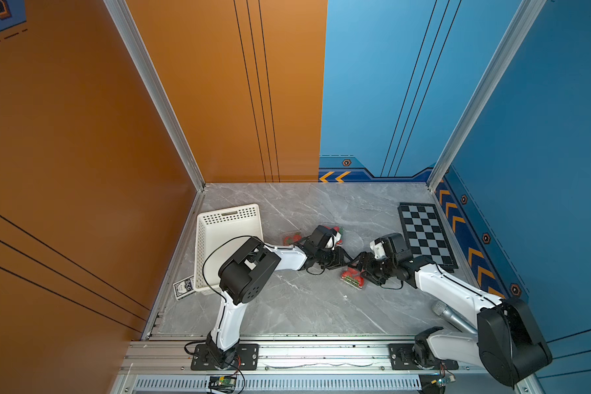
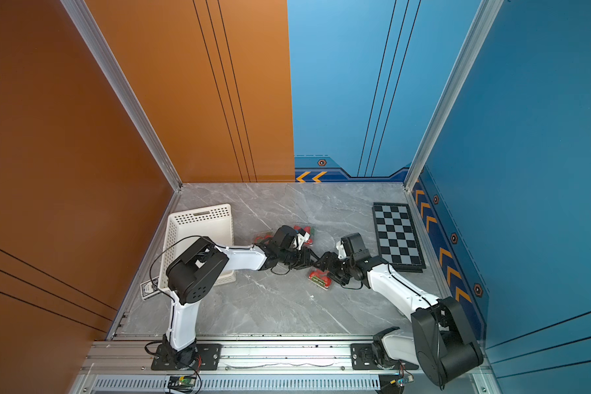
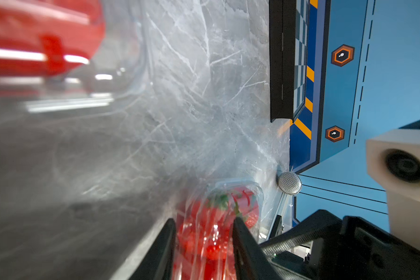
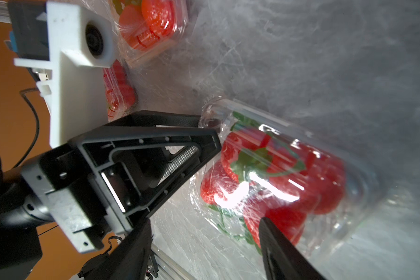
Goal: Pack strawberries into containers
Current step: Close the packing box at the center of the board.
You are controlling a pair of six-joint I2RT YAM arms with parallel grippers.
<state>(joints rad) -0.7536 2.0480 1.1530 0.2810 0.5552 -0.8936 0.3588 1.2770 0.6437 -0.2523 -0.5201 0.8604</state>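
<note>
A clear container [image 4: 364,189] filled with red strawberries [image 4: 277,169] lies on the marble table, mid-table in both top views [image 1: 352,278] [image 2: 320,278]. My left gripper [image 3: 204,225] [image 1: 346,263] has its two fingers pressed on either side of this container [image 3: 211,213], shut on one end. My right gripper [image 4: 204,228] [image 1: 364,264] is open beside the same container, one finger over its near edge and bare table between the fingers. Two more containers holding strawberries lie farther back [image 1: 292,237] [image 1: 337,232], also seen in the right wrist view [image 4: 153,24] [image 4: 119,92].
A white perforated basket [image 1: 226,238] stands at the left under my left arm, with a card deck [image 1: 183,288] by its near corner. A chessboard [image 1: 425,235] lies at the right wall. A microphone [image 1: 452,315] lies by my right arm.
</note>
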